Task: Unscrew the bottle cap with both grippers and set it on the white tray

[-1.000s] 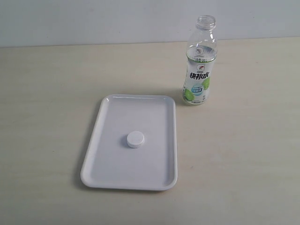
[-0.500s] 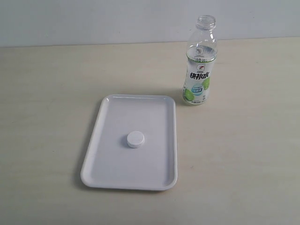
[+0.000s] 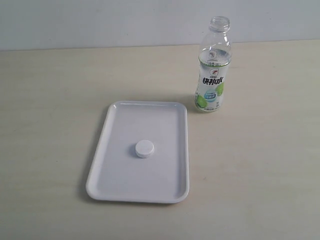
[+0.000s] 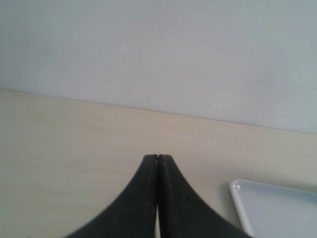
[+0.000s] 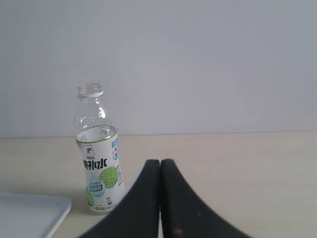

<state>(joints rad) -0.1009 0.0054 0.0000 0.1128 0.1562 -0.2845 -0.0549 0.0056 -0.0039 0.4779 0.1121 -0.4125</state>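
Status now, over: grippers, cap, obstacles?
Left gripper, right gripper shut, empty. Cap off, on tray. Bottle upright beside tray. Nothing blocking.

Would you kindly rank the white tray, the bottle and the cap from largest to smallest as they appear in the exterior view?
1. white tray: clearly largest.
2. bottle: it seems to stand farther back, yet the difference is too great for that to matter.
3. cap: smallest, lying on the tray.

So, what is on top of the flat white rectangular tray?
Only the small round white plastic cap lies on the flat white rectangular tray, near its middle. The patch beneath the cap is covered and cannot be seen.
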